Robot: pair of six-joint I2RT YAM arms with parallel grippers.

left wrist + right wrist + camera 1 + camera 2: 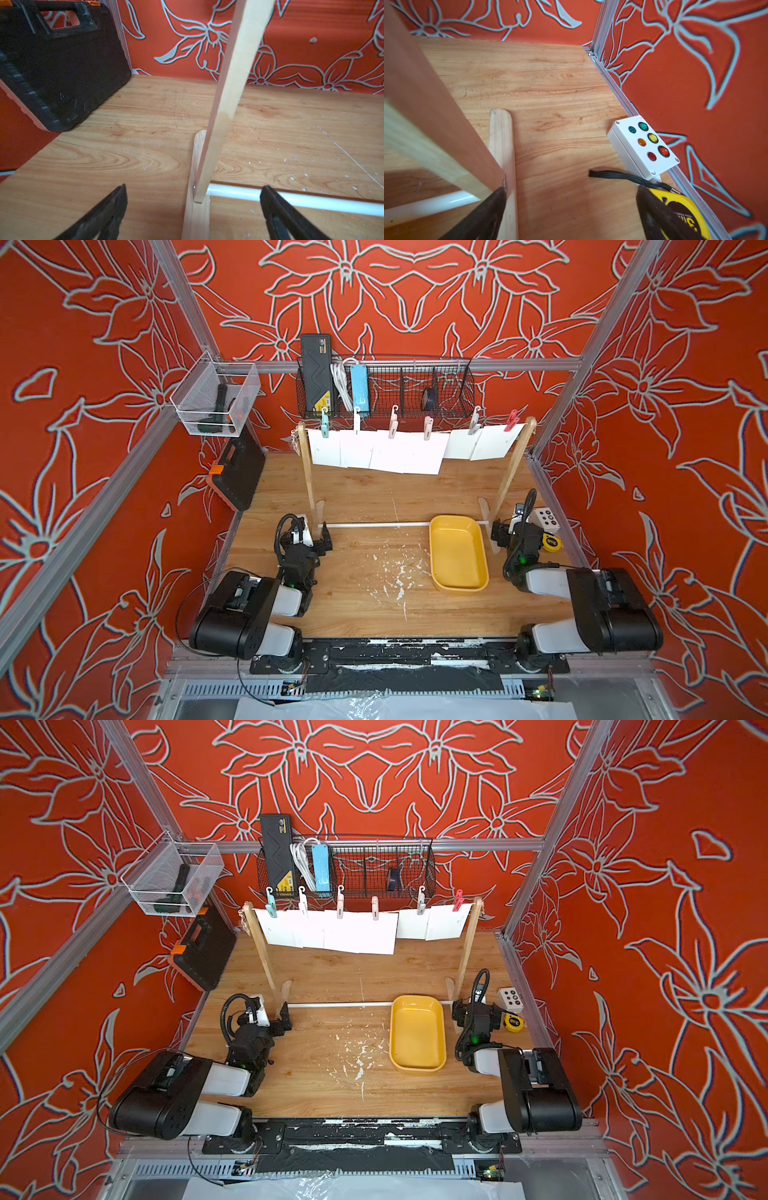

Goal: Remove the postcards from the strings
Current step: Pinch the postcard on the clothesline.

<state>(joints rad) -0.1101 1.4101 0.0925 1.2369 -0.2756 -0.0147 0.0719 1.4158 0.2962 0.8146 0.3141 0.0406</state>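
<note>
Chipped rail (415, 649) fronts wooden table (374, 497), floral walls (104, 406) (postcards (395, 454) pegged).

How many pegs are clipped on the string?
6, in a row along the string: teal peg, white peg, pink peg, beige peg, grey peg, red peg. None seems hidden.

You can read very little here; on the yellow tape measure (685, 216) the round black label carries pale lettering, upside down and partly hidden, with one large figure that looks like a 3 and small print too blurred to make out; on the white button box (643, 145) the green, yellow and red rocker switches each bear a line-and-circle mark; the black case (316, 369) in the wire basket (449, 385) has yellow labels, illegible; the postcards (374, 450) show only tiny unreadable marks.
</note>
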